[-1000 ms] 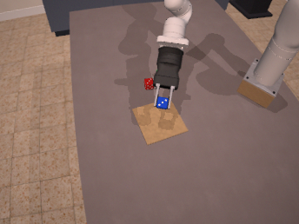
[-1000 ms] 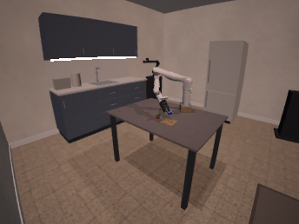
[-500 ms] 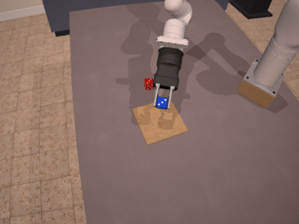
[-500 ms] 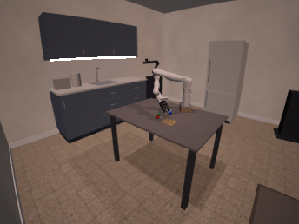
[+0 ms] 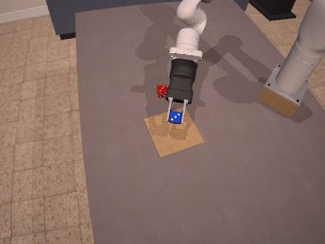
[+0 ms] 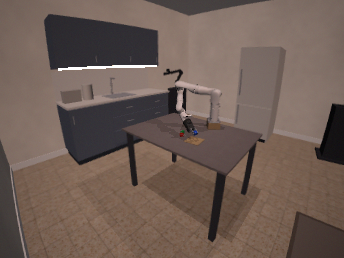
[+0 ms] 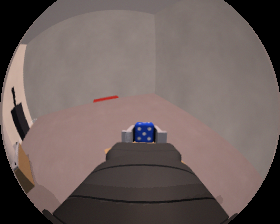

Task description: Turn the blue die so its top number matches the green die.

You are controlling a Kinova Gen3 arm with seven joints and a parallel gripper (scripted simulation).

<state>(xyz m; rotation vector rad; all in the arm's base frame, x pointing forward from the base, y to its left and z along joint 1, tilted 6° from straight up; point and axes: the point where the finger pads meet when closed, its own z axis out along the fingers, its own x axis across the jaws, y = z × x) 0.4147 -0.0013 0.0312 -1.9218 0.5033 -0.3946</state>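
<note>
My gripper (image 5: 177, 118) is shut on the blue die (image 5: 176, 117) and holds it tilted a little above the far part of the tan mat (image 5: 174, 135). The die's face toward the top camera shows three white pips. In the wrist view the blue die (image 7: 144, 132) sits between the fingertips with a several-pip face toward the camera. The mat lies flat on the grey table. The green die does not show in the top view; the arm may hide it. In the exterior view the gripper (image 6: 193, 130) is small above the mat (image 6: 194, 141).
A red die (image 5: 162, 91) lies on the table just beyond the mat's far left, next to the gripper body. The arm's base stands on a wooden block (image 5: 279, 100) at the right. Dark cabinets stand beyond the table's far edge.
</note>
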